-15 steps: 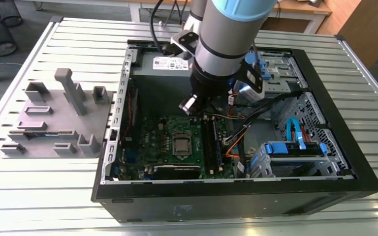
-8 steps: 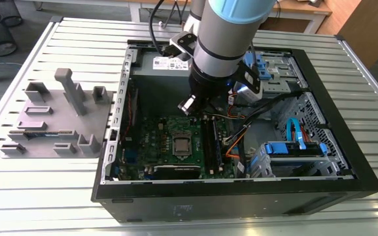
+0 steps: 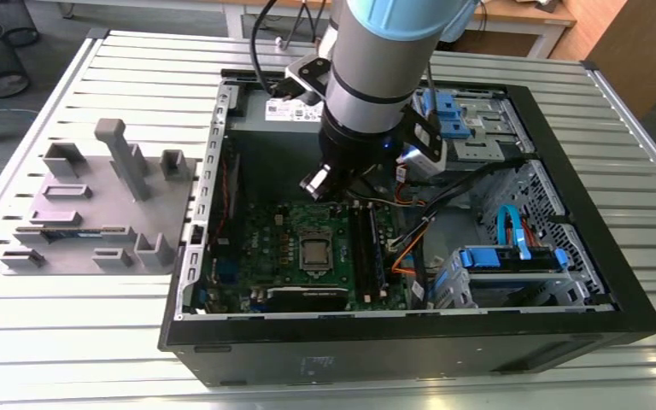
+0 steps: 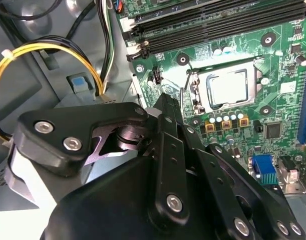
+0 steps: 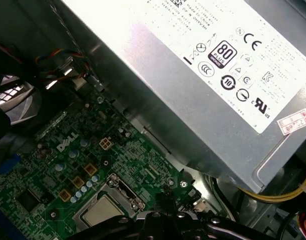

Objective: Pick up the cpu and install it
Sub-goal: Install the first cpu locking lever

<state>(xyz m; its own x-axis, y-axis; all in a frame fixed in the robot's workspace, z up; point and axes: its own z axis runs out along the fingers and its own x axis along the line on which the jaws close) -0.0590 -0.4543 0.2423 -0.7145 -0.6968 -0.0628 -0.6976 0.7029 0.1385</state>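
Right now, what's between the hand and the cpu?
In the second wrist view: the socket frame's side rail and a strip of green motherboard lie between the hand and the cpu.

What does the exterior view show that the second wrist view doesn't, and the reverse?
Exterior view adds: the whole computer case on the slatted table, the grey fixture at the exterior view's left, and the arm reaching into the case.
Second wrist view adds: yellow cables off the board's edge.
Shared: the cpu seated in its socket on the motherboard, with the gripper beside the socket.
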